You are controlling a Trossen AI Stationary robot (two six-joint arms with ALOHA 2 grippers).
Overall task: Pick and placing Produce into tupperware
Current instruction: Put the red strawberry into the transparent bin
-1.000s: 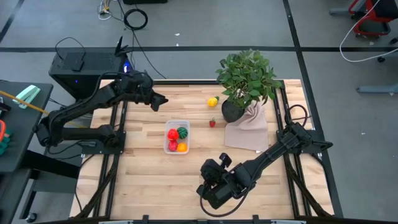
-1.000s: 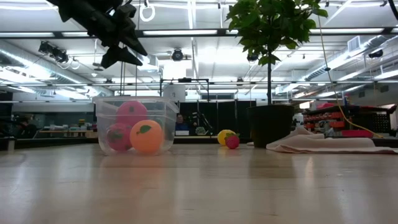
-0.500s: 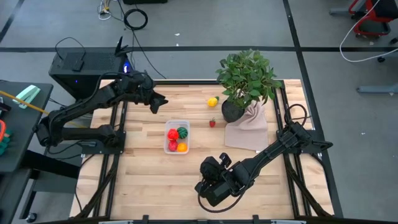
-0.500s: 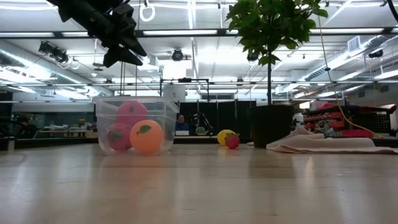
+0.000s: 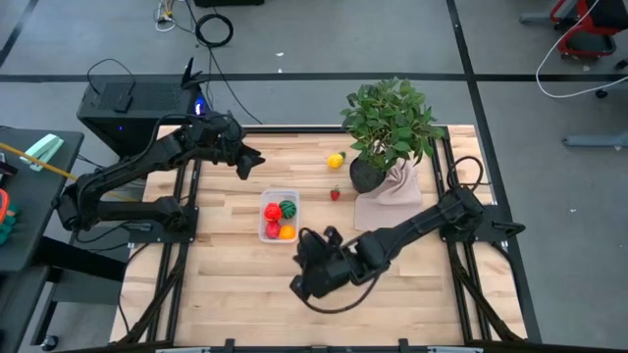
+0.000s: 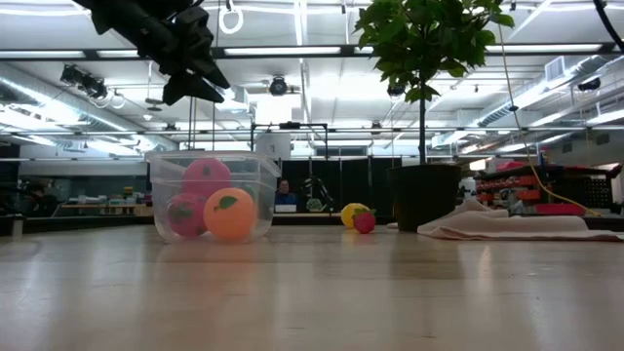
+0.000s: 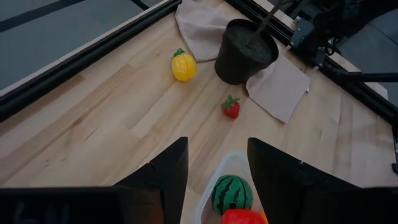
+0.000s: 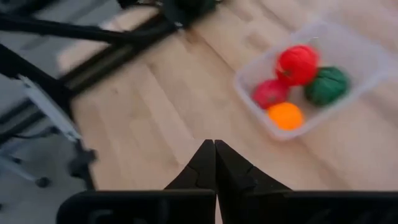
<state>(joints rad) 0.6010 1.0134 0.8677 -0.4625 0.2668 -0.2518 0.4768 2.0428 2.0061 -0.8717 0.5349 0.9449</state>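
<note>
You are looking at the tupperware [image 5: 279, 217] sitting mid-desk holding 4 pieces, while the 2 small, light, likely slippery pieces, yellow [image 5: 336, 160] and strawberry [image 5: 335, 194], are needing a middle pinch from your spread left gripper [image 7: 214, 168] or pressed-together right gripper [image 8: 214, 163].

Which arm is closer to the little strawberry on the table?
Left, though not by much. The left end effector hovers off to one side of the strawberry, past the tupperware. The right end effector hangs farther off, in front of the tupperware.
</note>
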